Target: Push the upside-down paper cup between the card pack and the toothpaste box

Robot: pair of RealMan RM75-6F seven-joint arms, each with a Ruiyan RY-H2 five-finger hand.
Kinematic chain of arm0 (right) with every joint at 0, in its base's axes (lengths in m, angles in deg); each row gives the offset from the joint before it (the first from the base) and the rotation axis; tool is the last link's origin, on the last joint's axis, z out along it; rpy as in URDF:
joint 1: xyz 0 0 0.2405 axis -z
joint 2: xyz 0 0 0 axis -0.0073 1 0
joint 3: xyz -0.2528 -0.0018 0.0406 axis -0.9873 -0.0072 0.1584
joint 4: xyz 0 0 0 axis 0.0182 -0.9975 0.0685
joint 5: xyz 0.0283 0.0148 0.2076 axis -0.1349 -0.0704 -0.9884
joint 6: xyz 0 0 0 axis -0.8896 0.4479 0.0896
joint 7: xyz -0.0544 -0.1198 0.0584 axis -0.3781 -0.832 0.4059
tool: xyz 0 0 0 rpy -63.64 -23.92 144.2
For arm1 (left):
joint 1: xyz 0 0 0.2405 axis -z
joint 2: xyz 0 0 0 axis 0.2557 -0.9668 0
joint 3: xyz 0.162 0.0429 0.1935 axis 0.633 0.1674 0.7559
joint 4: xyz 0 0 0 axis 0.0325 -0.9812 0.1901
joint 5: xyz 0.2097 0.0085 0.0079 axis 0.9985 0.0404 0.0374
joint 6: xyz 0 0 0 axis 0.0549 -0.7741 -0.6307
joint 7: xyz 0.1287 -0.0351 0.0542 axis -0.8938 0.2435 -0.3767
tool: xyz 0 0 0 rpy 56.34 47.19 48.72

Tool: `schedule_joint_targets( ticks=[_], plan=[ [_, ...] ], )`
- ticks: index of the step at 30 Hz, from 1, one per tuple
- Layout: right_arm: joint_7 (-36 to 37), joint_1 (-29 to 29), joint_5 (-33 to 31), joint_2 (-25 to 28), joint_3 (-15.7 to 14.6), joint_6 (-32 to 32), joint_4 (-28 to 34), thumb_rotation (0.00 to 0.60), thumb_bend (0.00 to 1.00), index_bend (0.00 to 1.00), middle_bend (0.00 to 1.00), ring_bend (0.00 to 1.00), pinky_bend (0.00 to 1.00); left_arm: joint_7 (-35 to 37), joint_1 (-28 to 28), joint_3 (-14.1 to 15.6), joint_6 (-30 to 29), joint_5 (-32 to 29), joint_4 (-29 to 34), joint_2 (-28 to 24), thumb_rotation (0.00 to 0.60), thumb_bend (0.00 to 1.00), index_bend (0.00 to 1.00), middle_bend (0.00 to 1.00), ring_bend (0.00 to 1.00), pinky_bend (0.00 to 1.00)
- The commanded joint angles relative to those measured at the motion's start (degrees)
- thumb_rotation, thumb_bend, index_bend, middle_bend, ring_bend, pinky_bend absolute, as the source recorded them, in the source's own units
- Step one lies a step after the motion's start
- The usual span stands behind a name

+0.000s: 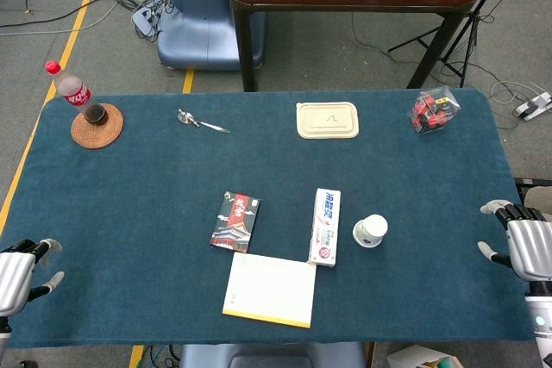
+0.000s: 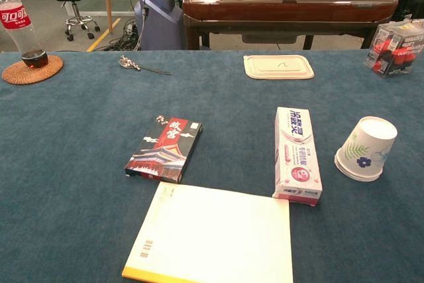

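We see the cup [image 1: 371,230] upside down right of the box [image 1: 325,227], pack [image 1: 235,221] left; left hand [image 1: 19,273] and right hand [image 1: 526,246] at the table's [image 1: 129,196] edges, fingers apart, holding nothing.

Toothpaste box [image 2: 297,155] as ref: white w/ pink-red print, lay flat on the blue cloth, long axis running near-to-far. Paper cup [image 2: 366,149] stood upside down just right of it, apart, not touching; white w/ blue flower & green leaf print, wide rim on the cloth, flat base up. In head view cup [image 1: 371,231] sat level w/ the box's [image 1: 324,227] near half. Card pack [image 2: 164,150] lay flat well left of the box, dark w/ red & white building artwork, angled slightly, clear gap of cloth between them.
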Motion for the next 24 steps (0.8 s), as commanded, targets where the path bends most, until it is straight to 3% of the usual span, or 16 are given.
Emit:
schedule_joint_targets(
  ticks=[1,10,14,21,24],
  plan=[
    [-0.37,-0.36,0.24,-0.15,-0.17,-0.37,0.16,0.6,0.03,0.36,0.32,0.31,0.35,-0.19,-0.14,-0.17,-0.37,-0.1,0.07,-0.04,0.6,0.21,0.45,0.6,0.44,0.6],
    [-2.0,-1.98,3.11,-2.3,-1.34,-1.15,0.4,0.6,0.01,0.34,0.28,0.28,0.35,-0.03,-0.61,-0.21,-0.72,-0.59,0.37,-0.33,0.6,0.21,0.45,0.59,0.44,0.6],
    [-3.86,-3.1,5.08,-4.58,-1.76,-1.13,-0.08,0.6,0.0,0.25,0.2,0.19,0.32,-0.32,-0.73,-0.19,-0.7,-0.74,0.88,-0.63,0.6,0.21,0.45,0.59,0.44,0.6],
    [-9.49,-6.16,6.92,-8.01,-2.23,-4.1,0.14,0.6,0.0,0.04,0.04,0.03,0.17,-0.5,-0.78,-0.02,-0.4,-0.79,1.43,-1.11,0.6,0.21,0.45,0.59,0.44,0.6],
    [-11.47,-7.74,7.08,-9.46,-2.13,-5.93,0.08,0.6,0.0,0.0,0.0,0.0,0.11,-0.34,-0.94,-0.02,-0.46,-0.99,1.54,-1.36,0.6,0.21,0.45,0.59,0.44,0.6]
  ],
)
